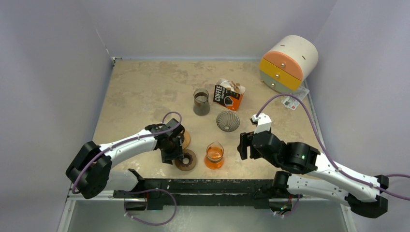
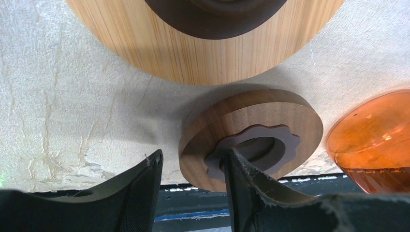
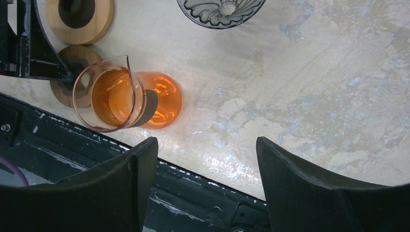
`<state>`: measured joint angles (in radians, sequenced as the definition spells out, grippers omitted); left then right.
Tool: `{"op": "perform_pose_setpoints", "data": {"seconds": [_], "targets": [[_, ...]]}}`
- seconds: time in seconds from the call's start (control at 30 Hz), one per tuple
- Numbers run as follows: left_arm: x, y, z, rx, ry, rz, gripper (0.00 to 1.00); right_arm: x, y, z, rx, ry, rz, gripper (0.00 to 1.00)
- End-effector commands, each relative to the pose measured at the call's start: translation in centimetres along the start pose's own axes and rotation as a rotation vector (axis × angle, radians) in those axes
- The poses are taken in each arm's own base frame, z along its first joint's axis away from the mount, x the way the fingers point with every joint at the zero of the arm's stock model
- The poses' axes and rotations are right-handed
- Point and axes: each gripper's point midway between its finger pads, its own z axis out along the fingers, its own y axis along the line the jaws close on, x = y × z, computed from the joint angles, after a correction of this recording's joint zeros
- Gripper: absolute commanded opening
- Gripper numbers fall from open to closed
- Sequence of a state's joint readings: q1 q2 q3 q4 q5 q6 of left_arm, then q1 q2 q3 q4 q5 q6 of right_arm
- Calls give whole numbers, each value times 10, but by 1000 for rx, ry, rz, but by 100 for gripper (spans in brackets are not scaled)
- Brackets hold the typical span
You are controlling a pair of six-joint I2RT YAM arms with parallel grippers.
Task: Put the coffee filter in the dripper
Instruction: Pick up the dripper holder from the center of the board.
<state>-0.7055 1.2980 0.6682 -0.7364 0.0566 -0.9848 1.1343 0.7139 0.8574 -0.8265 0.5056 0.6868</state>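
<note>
The dripper [image 1: 227, 121], a fluted glass cone, sits on the table's middle and shows at the top edge of the right wrist view [image 3: 220, 10]. Brown coffee filters [image 1: 233, 87] stick out of an open orange-and-black box [image 1: 226, 96] behind it. My left gripper [image 1: 175, 155] [image 2: 193, 154] is low over a dark wooden ring [image 1: 186, 160] [image 2: 251, 140]. One finger is inside the ring's hole, the other outside its rim with a gap, so it is open. My right gripper [image 1: 244, 145] [image 3: 207, 145] is open and empty near the table's front edge.
An orange glass carafe [image 1: 214, 154] [image 3: 121, 94] stands right of the dark ring. A lighter wooden ring [image 1: 185, 139] [image 2: 208, 43] lies just behind my left gripper. A glass cup [image 1: 201, 101] stands left of the box. A round drawer unit [image 1: 287, 63] sits far right.
</note>
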Motion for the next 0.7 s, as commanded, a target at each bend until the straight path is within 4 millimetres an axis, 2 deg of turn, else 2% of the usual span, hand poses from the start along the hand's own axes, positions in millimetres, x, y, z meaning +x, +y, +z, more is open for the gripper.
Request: {"op": "perform_pose_setpoints", "data": {"seconds": [0.0,0.33,0.6,0.67], "targets": [[-6,-8,-3,-8,-31,-1,46,1,-4,0,16,-13,22,77],[-4,-12,0,-10,-34,11,33,3,-5,-1,13,-7,30,77],[-6,-14,-6,-2,-49,20,3,2,-5,-3,8,-10,37,77],[-7,-16,-10,7,-57,25,0,1,-4,-4,5,-11,37,77]]}}
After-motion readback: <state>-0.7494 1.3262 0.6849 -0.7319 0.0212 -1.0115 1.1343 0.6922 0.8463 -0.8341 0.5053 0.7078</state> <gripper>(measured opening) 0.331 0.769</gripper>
